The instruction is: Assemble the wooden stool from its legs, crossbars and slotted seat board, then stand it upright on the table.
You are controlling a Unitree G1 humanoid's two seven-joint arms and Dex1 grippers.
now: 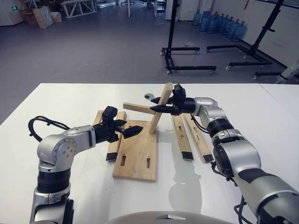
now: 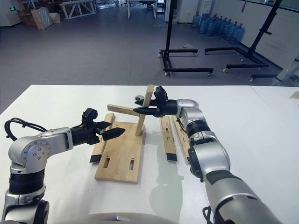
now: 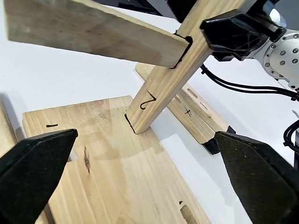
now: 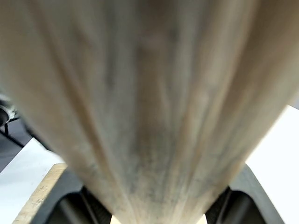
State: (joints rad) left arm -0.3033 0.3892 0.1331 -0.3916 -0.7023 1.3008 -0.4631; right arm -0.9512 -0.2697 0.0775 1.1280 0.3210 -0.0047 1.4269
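Left eye view: right jaws are clamped on a tilted leg (image 1: pixel 154 123), whose foot meets the far end of the seat board (image 1: pixel 135 158) lying flat on the desk (image 1: pixel 70 102). A crossbar (image 1: pixel 138 108) juts from the leg's side. Left jaws hover apart over the board's left edge.

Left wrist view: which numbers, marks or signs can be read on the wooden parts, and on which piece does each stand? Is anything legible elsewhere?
"2": on the tilted leg, above its foot.
"+": on the flat leg lying beyond the seat board.
"–": a dash on the seat board, near its far corner.
Green sign in the room behind: too small to read.
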